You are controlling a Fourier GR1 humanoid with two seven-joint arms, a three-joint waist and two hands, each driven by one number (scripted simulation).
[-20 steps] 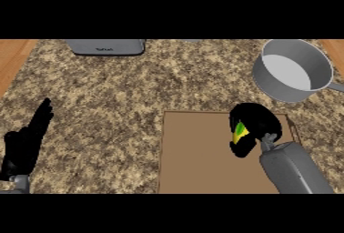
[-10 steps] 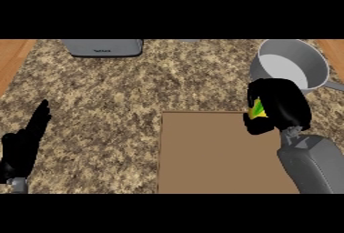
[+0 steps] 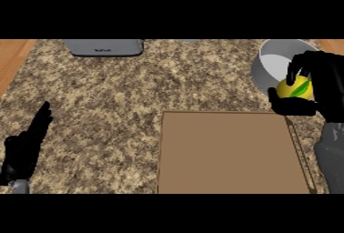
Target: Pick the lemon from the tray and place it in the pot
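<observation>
Head view
Right hand (image 3: pixel 321 86): at about 3 o'clock of the view, black, fingers and thumb curled round the lemon, clasped on it from the right side and from below.
Lemon (image 3: pixel 295 88): yellow with a green leaf mark, held in the right hand, off the tray, over the near rim of the pot at its 6 o'clock edge; lower-left edge partly hidden by the hand.
Pot (image 3: pixel 275 61): grey, round, pale inside, at about 2 o'clock of the view; right part hidden behind the right hand; whether the lemon touches the rim cannot be told.
Tray (image 3: pixel 225 152): flat, brown, rectangular, with a thin dark rim, lying on the counter from the centre toward 5 o'clock; far right corner just beside the right hand.
Right forearm (image 3: pixel 331 154): grey, coming in at 4 o'clock, along the tray's right edge.
Left hand (image 3: pixel 27 148): at 8 o'clock near the left edge, fingers straight and pointing up toward 12 o'clock, holding nothing, resting well apart from the tray.
Counter (image 3: pixel 114 100): speckled brown stone, with a wooden strip showing at 10 o'clock.
Grey appliance (image 3: pixel 104 47): flat, dark grey, at 11 o'clock against the far edge, well apart from both hands.
</observation>
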